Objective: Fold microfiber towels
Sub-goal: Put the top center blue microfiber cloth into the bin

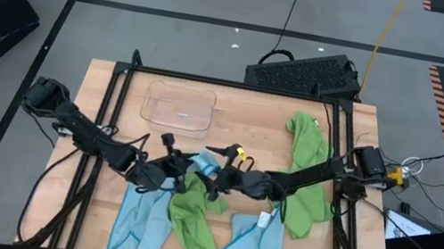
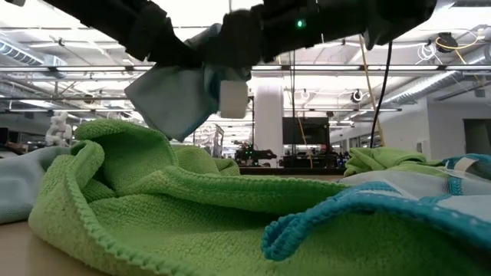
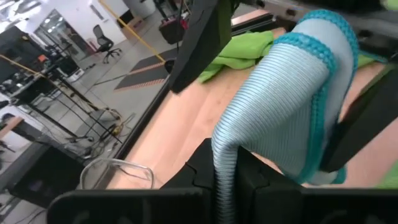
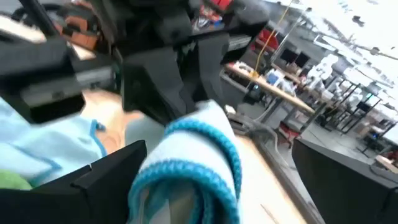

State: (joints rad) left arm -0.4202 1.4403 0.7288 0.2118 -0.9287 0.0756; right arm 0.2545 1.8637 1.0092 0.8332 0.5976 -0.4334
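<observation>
A light blue microfiber towel (image 1: 202, 165) with a darker blue hem hangs bunched above the middle of the table, and its white tag (image 2: 232, 98) shows in the low view. My left gripper (image 1: 171, 170) is shut on it. My right gripper (image 1: 215, 174) faces the left one, open. Its fingers (image 4: 106, 177) stand on either side of the towel's folded, hemmed end (image 4: 193, 155). Two more light blue towels (image 1: 138, 219) (image 1: 256, 243) and a lime green one (image 1: 192, 219) lie crumpled on the near half of the table. My left gripper pinches a bunched fold of the light blue towel (image 3: 225, 163) between its two fingers, reaching about level from the table's left. The towel is lifted clear of the table and stretches away from the fingers toward my right gripper. Its hemmed end (image 3: 311, 43) is folded over. My right gripper: I cannot tell whether its open fingers touch the towel's end.
A second lime green towel (image 1: 305, 170) lies under my right arm at the right. A clear plastic tray (image 1: 180, 106) stands on the far half of the table. Black frame rails (image 1: 238, 85) run along the table's edges. Bare wood (image 1: 248, 129) shows right of the tray.
</observation>
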